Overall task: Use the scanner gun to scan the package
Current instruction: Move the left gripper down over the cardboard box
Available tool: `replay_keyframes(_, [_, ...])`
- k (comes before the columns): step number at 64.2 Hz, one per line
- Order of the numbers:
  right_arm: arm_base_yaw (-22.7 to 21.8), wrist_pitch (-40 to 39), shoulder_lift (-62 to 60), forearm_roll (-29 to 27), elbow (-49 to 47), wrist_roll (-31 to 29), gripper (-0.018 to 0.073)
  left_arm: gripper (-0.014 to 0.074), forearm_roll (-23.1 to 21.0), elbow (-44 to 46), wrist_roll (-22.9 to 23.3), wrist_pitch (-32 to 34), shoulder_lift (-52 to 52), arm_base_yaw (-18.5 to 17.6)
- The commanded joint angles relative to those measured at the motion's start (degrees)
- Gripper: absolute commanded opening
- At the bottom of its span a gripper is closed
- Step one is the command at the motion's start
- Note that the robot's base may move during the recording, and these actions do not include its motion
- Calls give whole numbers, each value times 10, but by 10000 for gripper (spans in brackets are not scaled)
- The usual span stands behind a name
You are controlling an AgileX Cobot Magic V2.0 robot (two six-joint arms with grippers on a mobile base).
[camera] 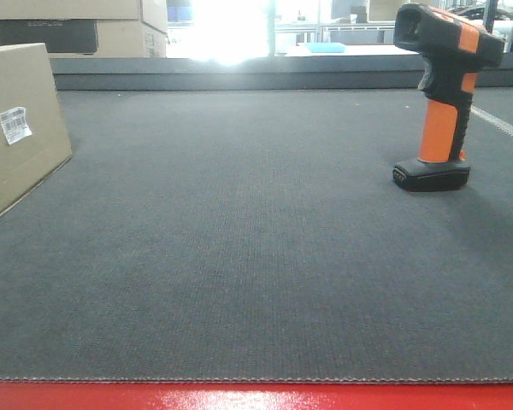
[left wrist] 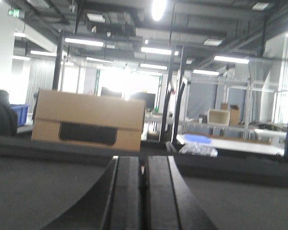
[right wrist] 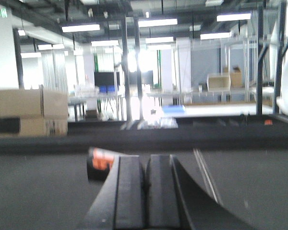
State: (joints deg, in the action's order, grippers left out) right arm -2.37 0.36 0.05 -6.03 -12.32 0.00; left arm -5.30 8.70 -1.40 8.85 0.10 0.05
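Left pincer and right pincer clenched empty; one scanner gun, one package.

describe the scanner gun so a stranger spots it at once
On the dark grey mat, look to the far right: the scanner gun stands upright on its flat black base. It alone is pistol-shaped, orange and black; the package at the left is plain brown cardboard.
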Motion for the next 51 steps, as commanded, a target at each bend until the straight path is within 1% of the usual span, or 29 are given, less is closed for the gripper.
replay_keyframes(1, [1,43,12,-2,-62,0,-153,-111,-3,65,4,-48,2,-4])
replay_keyframes(7, [1,96,60,-2,-135,0,-153,-95,4,152,4,-142,39,-4])
replay_keyframes(11, [1,108,95,-2,-164,0,-136,-48,4,192,4,-189,63,-4])
replay_keyframes(14, [1,114,122,-2,-185,0,-85,10,4,222,4,-218,84,-4])
replay_keyframes(17, [1,119,144,-2,-202,0,0,74,4,248,4,-238,106,-4])
replay_keyframes(18, [1,120,155,-2,-206,0,29,109,4,258,4,-247,115,-4])
replay_keyframes(19, [1,121,162,-2,-213,0,78,134,4,264,4,-251,121,-4])
replay_keyframes(20, [1,122,172,-2,-216,0,112,174,4,270,4,-258,127,-4])
replay_keyframes(23, [1,122,191,-2,-225,0,221,252,4,287,4,-272,146,-4])
replay_keyframes(24, [1,122,196,-2,-228,0,274,278,4,292,4,-275,152,-4])
replay_keyframes(26, [3,119,209,-2,-232,0,361,339,4,303,4,-280,168,-4])
replay_keyframes(33, [3,108,241,-2,-232,0,575,507,4,328,4,-280,215,-4])
replay_keyframes(37, [3,107,252,-2,-232,0,568,578,4,340,4,-280,241,-4])
replay_keyframes(39, [3,107,257,-2,-232,0,568,613,4,347,4,-292,253,-4])
replay_keyframes(43, [6,112,268,-2,-232,0,568,604,4,370,4,-331,288,-4])
replay_keyframes(51, [29,116,287,7,-232,0,568,601,-5,425,4,-408,358,-4])
